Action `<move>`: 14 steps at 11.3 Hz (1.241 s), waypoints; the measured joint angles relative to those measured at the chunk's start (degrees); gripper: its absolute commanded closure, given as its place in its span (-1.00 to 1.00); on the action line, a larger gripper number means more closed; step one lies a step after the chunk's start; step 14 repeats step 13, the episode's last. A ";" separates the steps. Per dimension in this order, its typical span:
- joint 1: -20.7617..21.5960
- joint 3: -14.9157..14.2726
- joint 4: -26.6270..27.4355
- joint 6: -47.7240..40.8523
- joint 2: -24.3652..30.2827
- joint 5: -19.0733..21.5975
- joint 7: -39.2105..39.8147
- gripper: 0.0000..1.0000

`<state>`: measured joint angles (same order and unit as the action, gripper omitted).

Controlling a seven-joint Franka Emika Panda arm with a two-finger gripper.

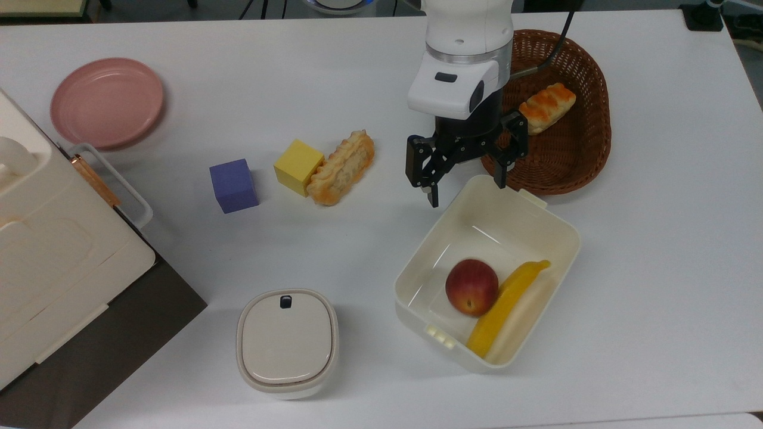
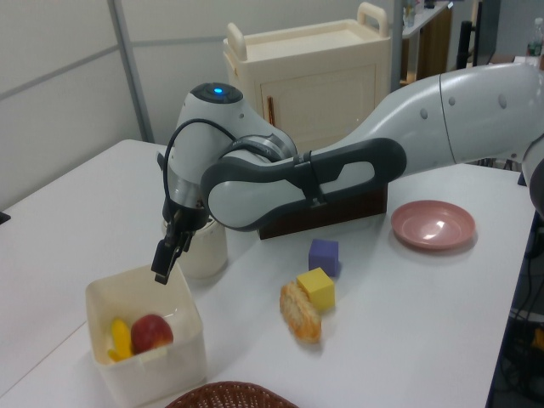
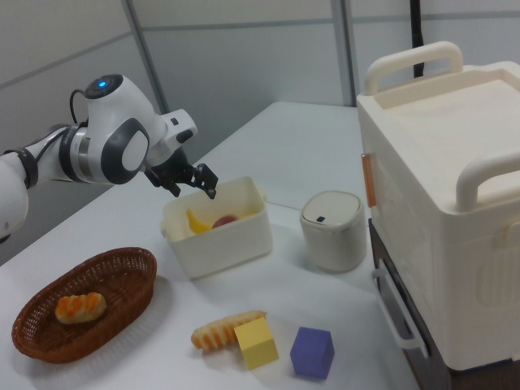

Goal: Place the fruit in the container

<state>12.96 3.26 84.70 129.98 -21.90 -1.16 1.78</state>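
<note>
Apple [image 1: 471, 286] sits on the floor of the tub [image 1: 557, 229], touching the banana [image 1: 505, 304] beside it, so the drop looks done. Gripper [image 1: 467, 188] hangs above the tub's rim on the side nearest the wicker basket [image 1: 581, 149], fingers spread apart and holding nothing, pointing down. Arm reaches in from the table's far edge in the top view, wrist near vertical. Task looks complete; retreat likely left.
</note>
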 measured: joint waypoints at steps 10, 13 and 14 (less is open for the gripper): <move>-12.56 -1.17 -0.42 -34.51 10.62 -0.16 -0.03 -1.00; -14.72 -2.61 0.22 -39.95 15.81 -1.88 -0.02 -1.00; -14.72 -2.61 0.22 -39.95 15.81 -1.88 -0.02 -1.00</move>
